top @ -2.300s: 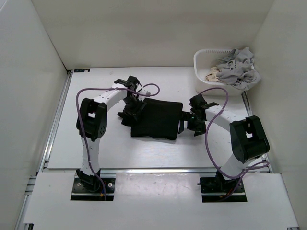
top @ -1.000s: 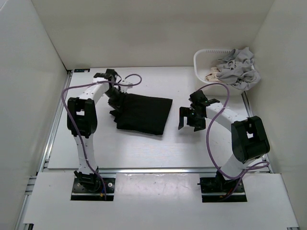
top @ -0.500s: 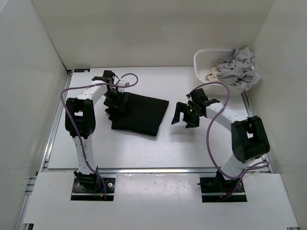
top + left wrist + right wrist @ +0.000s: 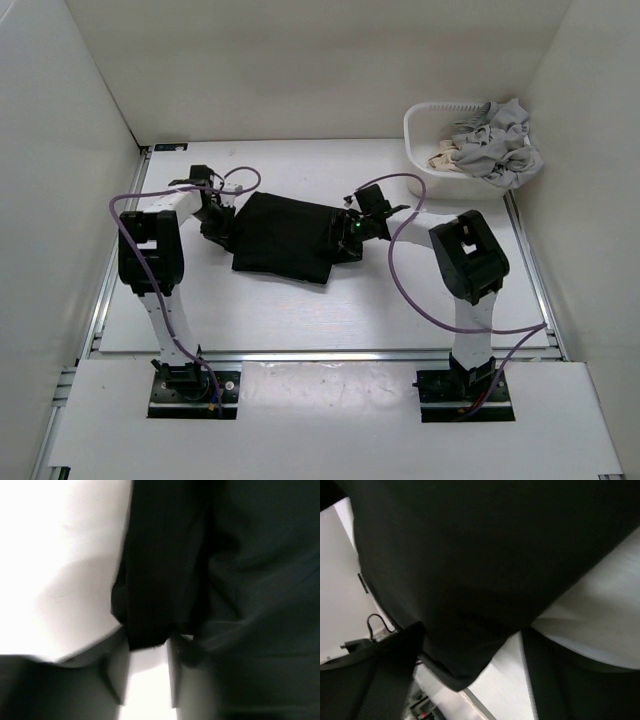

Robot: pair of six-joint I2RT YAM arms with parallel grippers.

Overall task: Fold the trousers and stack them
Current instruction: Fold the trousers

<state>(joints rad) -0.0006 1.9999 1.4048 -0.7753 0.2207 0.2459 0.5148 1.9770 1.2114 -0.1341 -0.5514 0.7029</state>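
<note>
Left gripper (image 4: 148, 652) jaws partly apart, straddling the left fold edge of the black soft-fabric trousers (image 4: 285, 238). Right gripper (image 4: 472, 636) jaws wide at the right edge. Judgement: pinch all layers together and lift both sides evenly. Trousers form a matte, compact, slightly skewed rectangle mid white bench (image 4: 400, 300).

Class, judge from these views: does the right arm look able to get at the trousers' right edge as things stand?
Likely yes: the right pincer stands open at the trousers, their right edge between its jaws, nothing else in the way.
</note>
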